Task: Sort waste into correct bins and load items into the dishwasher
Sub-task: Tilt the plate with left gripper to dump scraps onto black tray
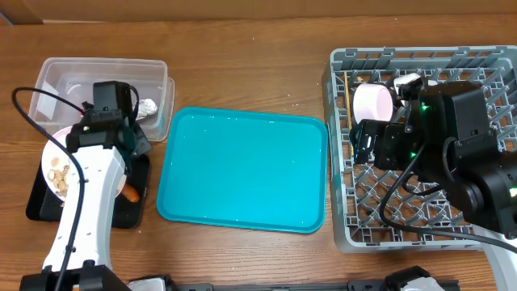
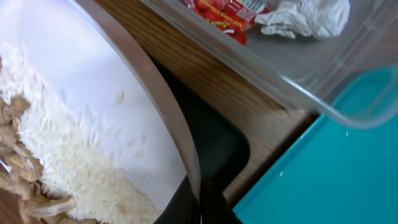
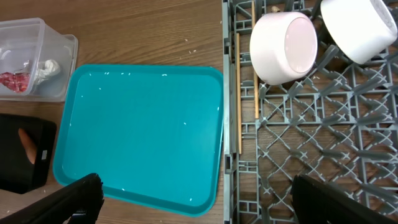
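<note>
My left gripper (image 1: 129, 144) is shut on the rim of the wide white plate (image 1: 58, 158), held tilted over the black tray (image 1: 129, 212). Pale peanut-like scraps (image 1: 58, 174) lie on the plate. In the left wrist view the fingers (image 2: 199, 202) pinch the plate (image 2: 93, 106). The orange carrot (image 1: 129, 192) lies on the black tray. The red wrapper (image 3: 12, 81) and foil ball (image 1: 147, 107) sit in the clear tub (image 1: 48, 77). My right gripper (image 3: 208, 202) is open and empty over the grey dish rack (image 1: 343, 202), which holds a pink bowl (image 1: 373, 101), a white bowl (image 3: 360, 28) and chopsticks (image 3: 238, 93).
The large teal tray (image 1: 242, 170) lies between the bins and the rack, with nothing on it. The black tray's corner (image 2: 214, 140) lies close to the tub and the teal tray. My right arm covers much of the rack's middle.
</note>
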